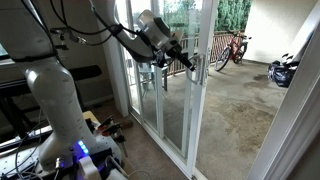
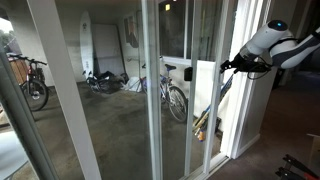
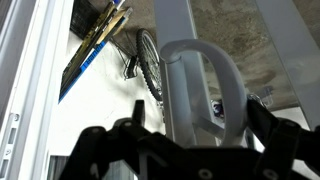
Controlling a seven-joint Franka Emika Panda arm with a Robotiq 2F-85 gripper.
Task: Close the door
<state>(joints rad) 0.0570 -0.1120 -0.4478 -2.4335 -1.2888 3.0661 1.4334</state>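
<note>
Black Robotiq gripper [image 3: 185,145] is sitting at the white loop-shaped handle [image 3: 200,85] on the edge stile of the tall sliding glass door with a white frame [image 1: 205,115]. In the wrist view the loop is filling the centre, with 1 dark finger [image 3: 95,140] at 8 o'clock of it and the other at 4 o'clock. The claw is standing wide and straddling the loop, not squeezing it. Contact on the 4 o'clock side is too dark to tell. Likely reason: a sideways shove on the loop is enough to slide the door, so no clamp is needed.

In an exterior view the white arm [image 1: 130,35] is reaching in from 9 o'clock, and the fingers are meeting the handle at a downward slant. The door is standing partly open, with a gap onto the grey concrete patio [image 1: 240,110] showing at 3 o'clock of the stile.

Judgement: the task is at the engage step and the gap is not yet shut. The next move is probably a straight push along the track toward 3 o'clock in that view. Risks are the fingers slipping off the rounded loop, or an off-axis pull binding the door. A red bicycle [image 1: 232,48] is parked outside, well apart from the door's path.
</note>
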